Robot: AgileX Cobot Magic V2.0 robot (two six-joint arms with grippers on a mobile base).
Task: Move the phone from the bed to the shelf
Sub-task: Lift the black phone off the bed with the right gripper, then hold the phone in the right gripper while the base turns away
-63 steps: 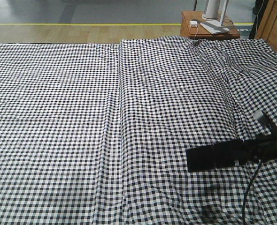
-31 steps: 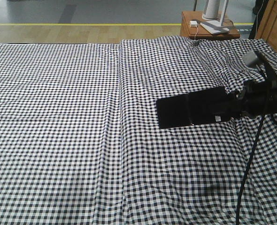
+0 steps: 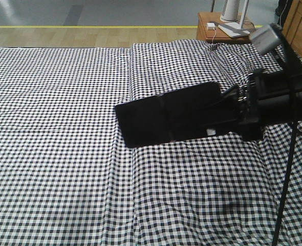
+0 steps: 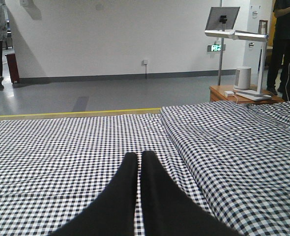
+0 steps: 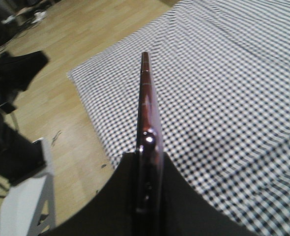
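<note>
Phone [image 3: 166,120]: clamped at one end by my right fingers [image 3: 228,102], lifted off the bed [image 3: 54,128] and hanging above its right half. In the front view its dark broad face shows, long axis running left from the fingers, free end lowest and nearest the middle fold of the cloth. Small white sticker [image 3: 211,131] sits near the gripped end. Faint line crosses the middle.

Right wrist view: phone [image 5: 147,113] seen edge-on, pinkish rim catching light, one finger pressed on each broad face [image 5: 128,191]. Checked cloth [image 5: 233,88] lies below and to the right of it, wood floor [image 5: 86,83] to the left.

Left fingers [image 4: 135,164]: pressed together, nothing between them, held low over the bed [image 4: 61,142] and pointing along it.

Beyond the far right corner of the bed: small reddish-brown side table [image 3: 212,33] carrying a white lamp base [image 3: 233,15]. Pale wood floor [image 3: 89,37] with a yellow line runs along the far edge. Left wrist view shows a grey floor, a white wall [image 4: 110,34] and a person [image 4: 285,44] standing at far right.
</note>
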